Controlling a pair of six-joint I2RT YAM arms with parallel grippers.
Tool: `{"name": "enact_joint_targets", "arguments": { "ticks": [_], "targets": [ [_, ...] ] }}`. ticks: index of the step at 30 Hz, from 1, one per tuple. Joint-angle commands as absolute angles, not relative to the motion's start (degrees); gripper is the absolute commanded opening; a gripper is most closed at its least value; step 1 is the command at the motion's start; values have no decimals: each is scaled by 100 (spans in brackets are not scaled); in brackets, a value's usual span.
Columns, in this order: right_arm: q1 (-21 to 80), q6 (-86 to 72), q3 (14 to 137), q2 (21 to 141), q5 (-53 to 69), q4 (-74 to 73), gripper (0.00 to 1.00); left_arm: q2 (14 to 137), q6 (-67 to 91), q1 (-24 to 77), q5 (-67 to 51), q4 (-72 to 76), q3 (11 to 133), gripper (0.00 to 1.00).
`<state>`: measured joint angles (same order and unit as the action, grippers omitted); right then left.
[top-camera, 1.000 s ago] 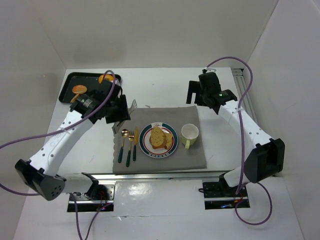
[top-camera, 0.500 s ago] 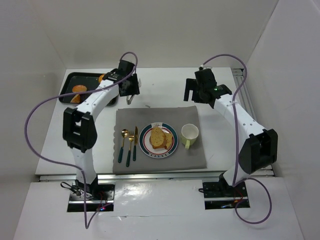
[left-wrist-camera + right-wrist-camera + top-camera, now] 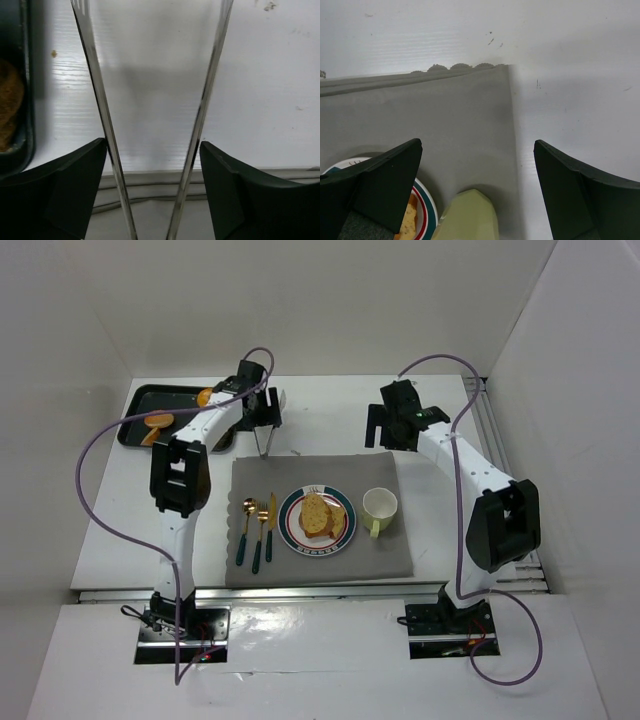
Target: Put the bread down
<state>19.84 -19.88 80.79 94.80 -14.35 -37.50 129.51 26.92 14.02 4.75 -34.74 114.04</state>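
The tongs (image 3: 98,100), clamped in the left gripper (image 3: 152,146), stood apart and empty. The toasted bread (image 3: 316,514) looked light, stiff and crumbly, so pinching its flat faces near the crust seemed best.

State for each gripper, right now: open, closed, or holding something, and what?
Left gripper: holding the metal tongs, whose arms are spread with nothing between them.
Right gripper: open, holding nothing.
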Motion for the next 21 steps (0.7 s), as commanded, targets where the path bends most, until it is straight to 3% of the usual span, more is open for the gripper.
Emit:
{"name": "enact_joint_targets", "arguments": {
  "ticks": [1,11,21],
  "targets": [
    [1951,-2021,8289,9246,-1591,-3841,100,12842,2506,1354,272,-3463,11725,90],
    [1951,-2302,8350,9299,-1837,-3911,100,11805,2364,1195,-254,-4086,12182,90],
    [1846,-2479,8227,9299,-1996,-3911,100,9521,1986,1581,-747,-3929,9654,90]
  ]
}}
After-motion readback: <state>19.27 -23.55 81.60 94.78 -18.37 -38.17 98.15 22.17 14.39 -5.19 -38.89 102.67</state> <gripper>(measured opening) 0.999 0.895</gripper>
